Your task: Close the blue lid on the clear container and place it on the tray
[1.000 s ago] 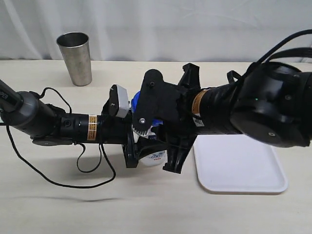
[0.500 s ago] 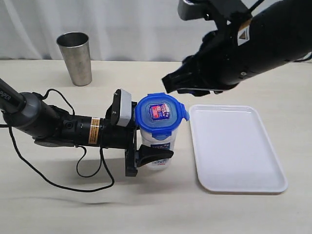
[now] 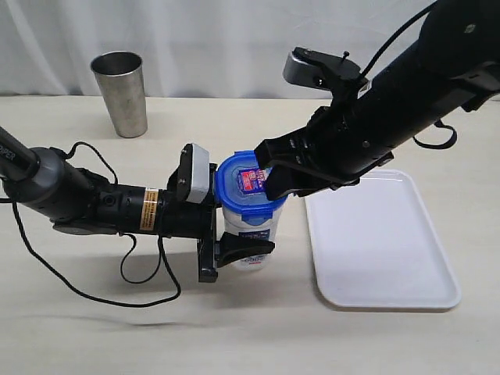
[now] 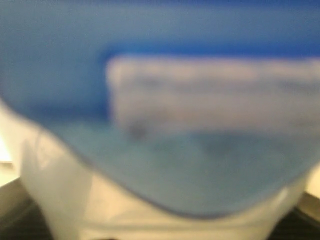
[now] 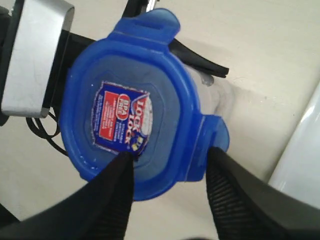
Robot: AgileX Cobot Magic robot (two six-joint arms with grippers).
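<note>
blue lid point(image 3: 248, 181) atop clear container point(image 3: 251, 233)
left gripper point(image 3: 234, 233) clamped the container's body; right gripper point(image 5: 169, 172) sat parted, fingers straddling the lid's edge.

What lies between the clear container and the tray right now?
Only bare table, in the exterior and right wrist views; the right gripper reaches above it to the blue lid.

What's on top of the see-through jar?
The blue lid, with a sticker on it, sits on the clear container. The right gripper, jaws open, is at its edge. Lid and label hide what's inside.
</note>
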